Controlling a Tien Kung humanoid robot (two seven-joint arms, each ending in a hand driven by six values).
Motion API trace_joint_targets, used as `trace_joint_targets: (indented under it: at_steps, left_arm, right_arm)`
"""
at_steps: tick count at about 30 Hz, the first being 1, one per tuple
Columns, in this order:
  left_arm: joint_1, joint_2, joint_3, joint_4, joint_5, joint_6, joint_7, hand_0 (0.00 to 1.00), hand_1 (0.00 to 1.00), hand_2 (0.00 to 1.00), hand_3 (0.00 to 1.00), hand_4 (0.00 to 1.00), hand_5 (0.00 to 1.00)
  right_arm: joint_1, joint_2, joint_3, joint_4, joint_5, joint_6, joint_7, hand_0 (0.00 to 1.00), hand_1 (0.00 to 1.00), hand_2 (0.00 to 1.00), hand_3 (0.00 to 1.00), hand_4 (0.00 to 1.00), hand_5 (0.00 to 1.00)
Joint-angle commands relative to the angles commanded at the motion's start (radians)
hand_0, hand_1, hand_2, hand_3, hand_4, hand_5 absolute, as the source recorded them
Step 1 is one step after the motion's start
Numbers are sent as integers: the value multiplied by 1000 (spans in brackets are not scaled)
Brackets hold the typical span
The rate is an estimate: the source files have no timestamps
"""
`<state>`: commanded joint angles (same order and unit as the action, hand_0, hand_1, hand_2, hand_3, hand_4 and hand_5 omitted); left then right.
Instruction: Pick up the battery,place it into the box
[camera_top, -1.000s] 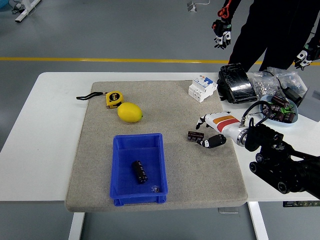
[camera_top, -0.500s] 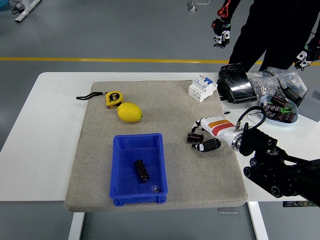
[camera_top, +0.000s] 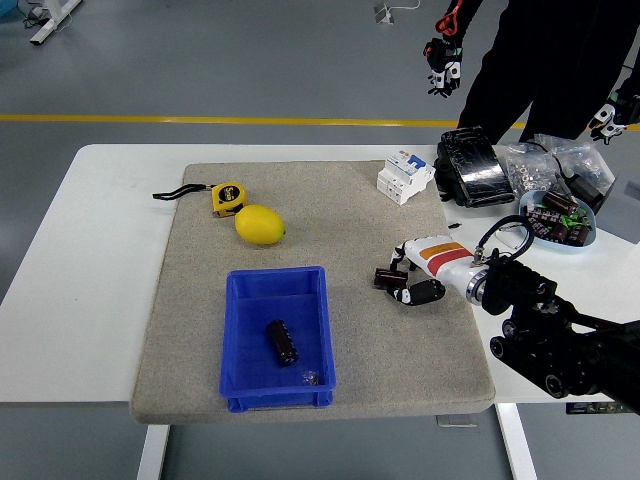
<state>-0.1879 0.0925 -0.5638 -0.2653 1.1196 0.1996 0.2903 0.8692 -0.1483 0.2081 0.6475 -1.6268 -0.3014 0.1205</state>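
I see the box (camera_top: 277, 338) at the mat's (camera_top: 200, 300) near middle, one battery (camera_top: 281, 341) in it. Behind it lies the lemon (camera_top: 260, 224), the tape measure (camera_top: 227, 198) just beyond. Right of the box, my right hand (camera_top: 415, 275) closes around another battery (camera_top: 389, 276).

mat (camera_top: 330, 215) open between hand (camera_top: 408, 278) and box (camera_top: 276, 335) | lemon (camera_top: 260, 224) well beyond

R robot hand (camera_top: 408, 275) closed in on battery (camera_top: 389, 277), fingers now touching.
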Motion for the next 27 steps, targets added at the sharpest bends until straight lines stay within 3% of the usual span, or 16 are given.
trace_joint_targets:
  at_steps: [4, 5, 13, 27]
  left_arm:
    - [-2, 0, 0, 0, 2, -1, 0, 584, 608, 646, 585, 634, 595]
    - [-2, 0, -1, 0, 2, 0, 1, 584, 609, 646, 585, 634, 595]
    - [-4, -2, 1, 1, -1, 2, -1, 592, 611, 648, 584, 636, 595]
    - [0, 4, -8, 4, 9, 1, -1, 584, 609, 645, 585, 637, 592]
  right_arm:
    - [1, -2, -2, -2, 0, -6, 2, 411, 468, 621, 503, 672, 402]
    - [1, -3, -3, -3, 3, -7, 3, 393, 452, 555, 467, 664, 412]
    - [-7, -11, 15, 3, 7, -11, 1, 381, 444, 524, 457, 659, 409]
    - [11, -53, 88, 98, -58, -3, -16, 378, 445, 521, 454, 630, 413]
